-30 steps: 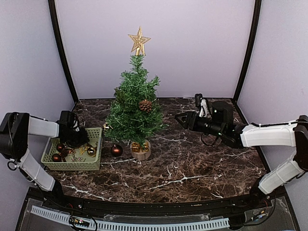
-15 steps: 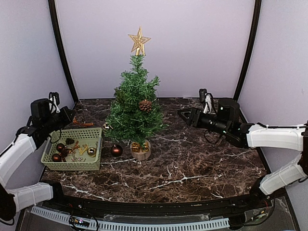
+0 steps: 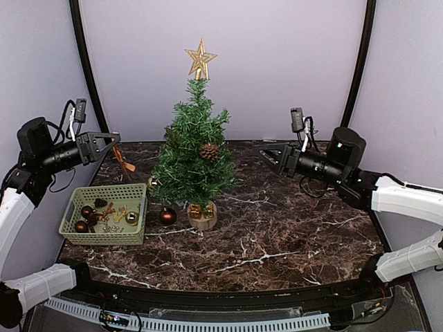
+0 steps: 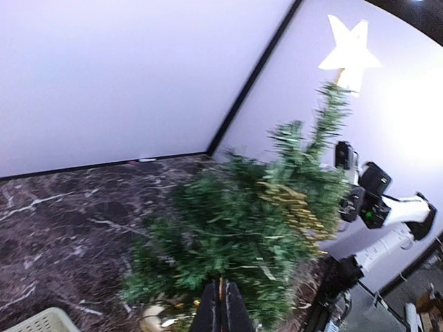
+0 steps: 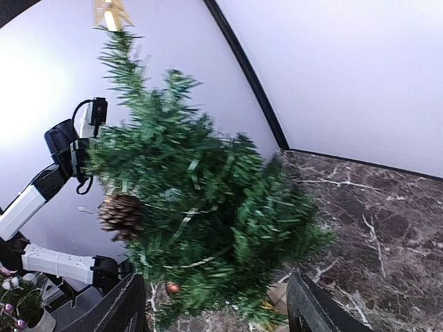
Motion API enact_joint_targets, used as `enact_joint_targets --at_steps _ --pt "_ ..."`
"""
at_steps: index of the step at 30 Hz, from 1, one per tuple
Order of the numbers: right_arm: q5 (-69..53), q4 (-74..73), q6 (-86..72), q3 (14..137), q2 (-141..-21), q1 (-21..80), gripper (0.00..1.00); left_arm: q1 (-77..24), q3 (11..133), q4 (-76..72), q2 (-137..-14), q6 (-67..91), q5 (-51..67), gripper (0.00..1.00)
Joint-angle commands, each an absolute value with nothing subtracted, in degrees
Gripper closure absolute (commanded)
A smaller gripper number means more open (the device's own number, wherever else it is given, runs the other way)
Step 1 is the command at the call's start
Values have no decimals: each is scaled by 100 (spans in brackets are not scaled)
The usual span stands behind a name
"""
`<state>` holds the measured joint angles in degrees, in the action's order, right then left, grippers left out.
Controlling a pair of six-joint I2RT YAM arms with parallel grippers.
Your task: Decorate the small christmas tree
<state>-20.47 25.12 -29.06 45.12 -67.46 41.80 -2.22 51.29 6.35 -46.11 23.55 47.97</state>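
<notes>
Dark marble surface (image 3: 291,228), pale lilac walls all round, viewed from above. Far left, the left gripper (image 3: 111,140) is up off the surface with its jaws closed on a small reddish-brown ribbon ornament (image 3: 124,162) that dangles below the tips. The left wrist view shows the two fingers (image 4: 208,315) pressed together on a thin orange strip.

Below that, at about 8 o'clock from the tree, sits a pale green basket (image 3: 105,240) with a few brown and gold baubles inside. One brown bauble (image 3: 167,216) hangs from a low branch just beside the stump (image 3: 202,221), at its 9 o'clock.

The small christmas tree (image 3: 192,162) stands upright near the middle of the surface, a bit toward the back. It has a gold star (image 3: 199,59) on top, a pine cone (image 3: 209,151) on its 3 o'clock side and tiny gold gift boxes (image 3: 201,210) at the base.

At 3 o'clock of the tree, well apart from it, the right gripper (image 3: 266,158) points at the branches. Its jaws are spread wide with nothing in them, and both fingers (image 5: 128,308) frame the tree in the right wrist view.
</notes>
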Motion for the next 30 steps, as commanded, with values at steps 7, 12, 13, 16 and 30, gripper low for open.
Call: enact_joint_targets --at_steps 7,12,13,16,30 --pt "-1847 3307 -3200 4947 -6534 5183 30 -2005 5952 -859 -4761 2914 5862 100" --pt "-1403 4062 -3722 4926 -6734 5669 31 -2639 6134 -1801 -4897 2908 5447 100" --pt "-1365 4189 -3751 4965 -6802 5780 31 -2807 6130 -2094 -4940 2876 5282 100" --pt "-1164 4294 -3554 5220 -7081 6147 32 -3148 6060 -2540 -5117 2736 4870 100" --pt "-1417 3363 -3381 6888 -8151 6666 30 -4618 6291 -2927 -5958 1708 3992 100"
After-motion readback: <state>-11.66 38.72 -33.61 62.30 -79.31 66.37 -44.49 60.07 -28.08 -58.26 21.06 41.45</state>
